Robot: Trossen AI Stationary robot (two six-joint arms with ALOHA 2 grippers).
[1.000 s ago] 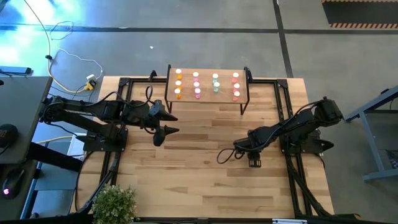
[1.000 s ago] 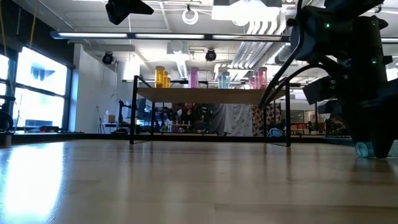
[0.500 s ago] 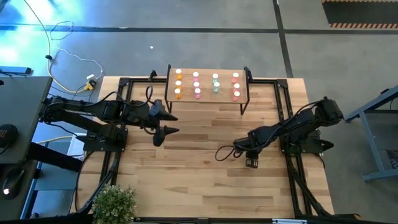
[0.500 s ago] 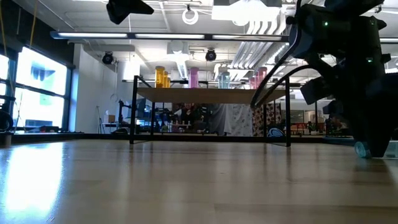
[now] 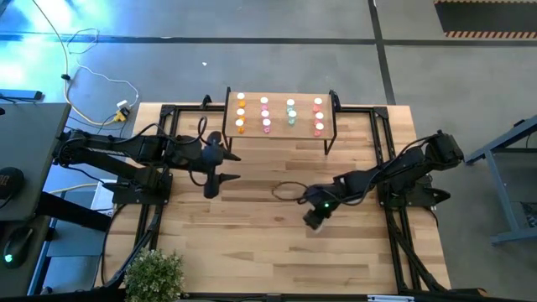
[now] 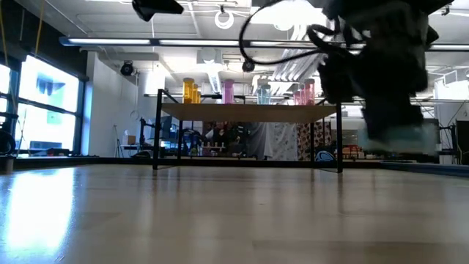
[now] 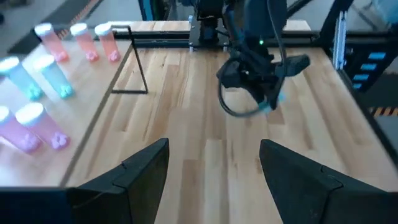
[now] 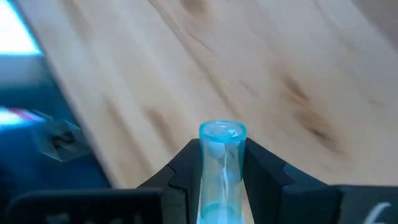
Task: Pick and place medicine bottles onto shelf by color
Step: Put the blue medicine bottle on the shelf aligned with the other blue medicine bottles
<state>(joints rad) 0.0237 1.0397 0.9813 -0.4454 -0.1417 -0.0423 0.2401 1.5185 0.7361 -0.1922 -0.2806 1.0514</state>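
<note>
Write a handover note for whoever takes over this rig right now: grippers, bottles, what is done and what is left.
Right gripper: jaws shut on a teal bottle, lifted off the table, mid-table in front of the shelf.
Left gripper: jaws open, empty, waiting at the table's left side.
Shelf: bottles stand in colour columns, orange, pink, teal, red. The teal column looks one bottle short.
No other bottles visible on the table.
Left: set the held teal bottle into the teal column.
</note>
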